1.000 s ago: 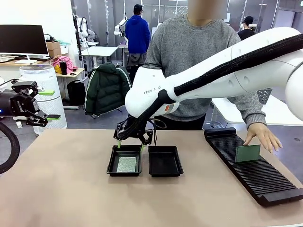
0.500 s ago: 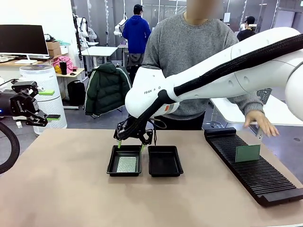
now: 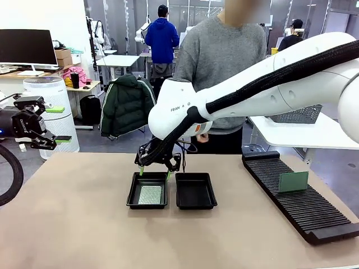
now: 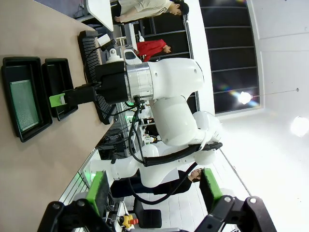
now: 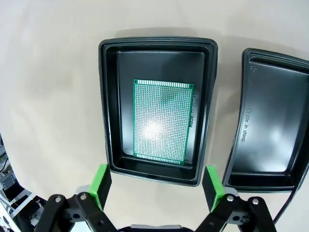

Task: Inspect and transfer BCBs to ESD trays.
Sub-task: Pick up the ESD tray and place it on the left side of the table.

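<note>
A: BCB (image 5: 163,121) first: where does it lie?
B: Flat on the floor of the filled ESD tray (image 5: 108,111), speckled green face up. It is roughly centred, with black floor showing on every side.
A: And the other tray?
B: The empty ESD tray (image 5: 270,130) sits at 3 o'clock of the filled one as the front camera sees them. Their long sides run parallel, with a thin gap between the rims. Both lie near the middle of the bench (image 3: 73,224).
A: Any more boards?
B: A second BCB (image 3: 294,182) stands on edge in the black slotted rack (image 3: 305,213). That is well off toward 3 o'clock of the trays, near the bench's edge.
A: What about the right tool?
B: The right tool (image 3: 154,172) hangs over the filled tray's near end. Its jaws are spread wide, and in the wrist camera a green pad sits to each side of the tray's width. Nothing is between them. I can't tell whether the pads touch the rim.
A: The left tool?
B: The left tool (image 3: 59,124) is raised beyond the bench at about 10 o'clock of the trays, well apart from them. Its fingers point toward 3 o'clock, one above the other. The jaws are fully spread and grip nothing.
A: The person?
B: A person (image 3: 224,61) in a grey sweater stands at the far side, at 12 o'clock, behind the right arm.
</note>
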Controlling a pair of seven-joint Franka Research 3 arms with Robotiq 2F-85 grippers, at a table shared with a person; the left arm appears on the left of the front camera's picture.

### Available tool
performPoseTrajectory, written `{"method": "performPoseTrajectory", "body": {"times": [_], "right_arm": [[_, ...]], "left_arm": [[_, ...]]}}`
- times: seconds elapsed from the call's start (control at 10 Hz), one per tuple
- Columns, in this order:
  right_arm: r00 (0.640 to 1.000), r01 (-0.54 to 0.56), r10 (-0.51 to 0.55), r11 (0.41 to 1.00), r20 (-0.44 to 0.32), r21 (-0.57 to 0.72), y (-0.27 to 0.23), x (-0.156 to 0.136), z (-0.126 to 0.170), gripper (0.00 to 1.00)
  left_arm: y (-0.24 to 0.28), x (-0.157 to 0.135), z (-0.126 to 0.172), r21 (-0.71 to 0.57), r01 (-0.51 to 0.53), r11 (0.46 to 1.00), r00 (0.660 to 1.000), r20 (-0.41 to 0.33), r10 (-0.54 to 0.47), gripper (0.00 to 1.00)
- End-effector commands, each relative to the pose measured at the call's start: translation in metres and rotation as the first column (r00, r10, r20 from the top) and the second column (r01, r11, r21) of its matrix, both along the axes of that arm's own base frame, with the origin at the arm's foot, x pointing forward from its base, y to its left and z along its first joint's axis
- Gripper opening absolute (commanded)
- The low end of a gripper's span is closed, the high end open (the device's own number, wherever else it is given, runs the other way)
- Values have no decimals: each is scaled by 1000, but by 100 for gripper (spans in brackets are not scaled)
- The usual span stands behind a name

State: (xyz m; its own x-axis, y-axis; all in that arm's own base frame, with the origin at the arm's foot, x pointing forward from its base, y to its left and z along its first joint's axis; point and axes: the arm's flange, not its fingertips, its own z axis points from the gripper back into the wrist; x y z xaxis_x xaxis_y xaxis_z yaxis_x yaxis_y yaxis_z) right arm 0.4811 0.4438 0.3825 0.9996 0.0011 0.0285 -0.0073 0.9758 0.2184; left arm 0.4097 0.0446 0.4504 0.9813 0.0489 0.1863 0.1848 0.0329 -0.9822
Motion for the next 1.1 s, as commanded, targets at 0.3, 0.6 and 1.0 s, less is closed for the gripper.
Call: {"method": "performPoseTrajectory", "body": {"times": [0.3,0.6,1.0], "right_arm": [[1000,0,0,1000,0,0,0,0,0,100],[997,59,-63,995,54,83,-35,-29,42,100],[992,71,-86,986,94,151,-77,-52,77,100]], "left_arm": [[1,0,1,-2,-2,1000,1000,1,2,100],[-19,10,9,105,-11,994,1000,18,9,100],[-65,22,24,340,-30,940,999,39,17,100]]}}
